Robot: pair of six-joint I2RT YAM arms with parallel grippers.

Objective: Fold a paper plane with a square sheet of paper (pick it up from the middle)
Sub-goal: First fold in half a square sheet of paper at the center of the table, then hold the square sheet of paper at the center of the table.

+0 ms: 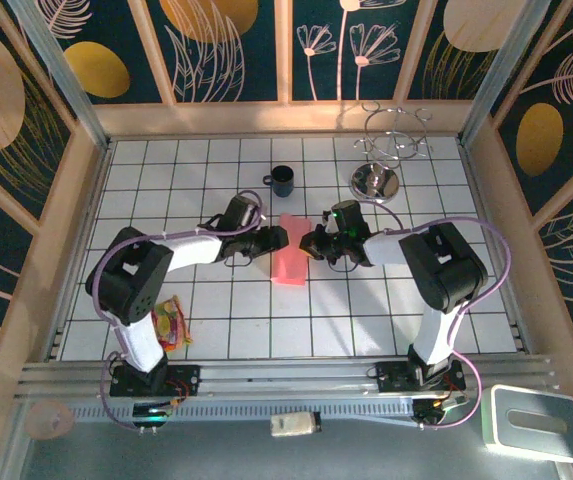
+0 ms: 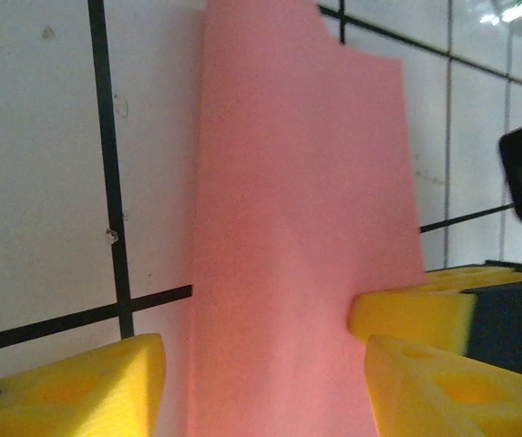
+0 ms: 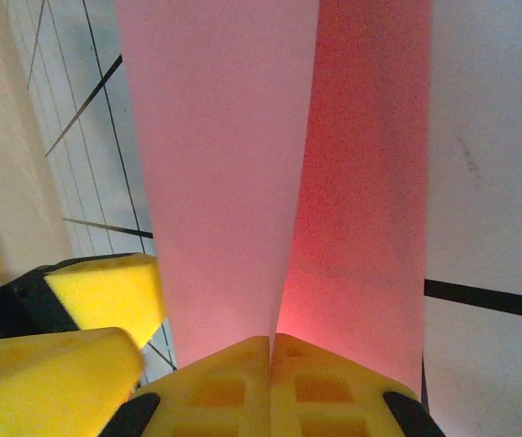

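Paper plane [image 1: 289, 262] — a pink half-folded strip — lies on the table [image 1: 366, 322] between my grippers. My right gripper [image 3: 271, 350] pinches its crease shut; my left gripper [image 2: 265, 357] straddles it, jaws apart, and should, I judge, close squarely across the fold without dragging.

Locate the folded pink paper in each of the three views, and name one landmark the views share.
Top external: pink paper at the centre, between the left gripper and the right gripper.
Left wrist: a tall strip up the middle, top to bottom.
Right wrist: two layers rising from the shut right gripper's tips at bottom centre.
Shared landmark: black tile lines beside the paper.
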